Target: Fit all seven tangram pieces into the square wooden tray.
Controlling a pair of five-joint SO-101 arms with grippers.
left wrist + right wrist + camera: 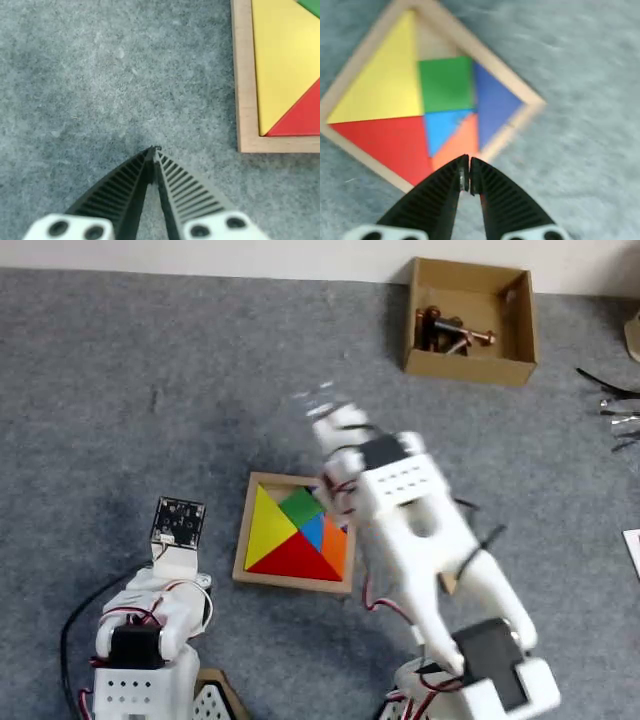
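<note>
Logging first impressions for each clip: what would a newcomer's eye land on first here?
The wooden tray mid-table, nearly full of bright tangram pieces, stands out first; a small triangular gap beside the green square shows bare wood. The right gripper, shut, hangs close by the tray.

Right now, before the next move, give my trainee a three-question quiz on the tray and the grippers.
1. True or false: the left gripper sits inside the tray.
2. Which piece borders the bare triangular gap in the tray? A. the red piece B. the green piece C. the orange piece
3. How many coloured pieces lie in the tray?

Key: 1. False. It is shut over the carpet, beside the tray. 2. B. 3. Six.
</note>
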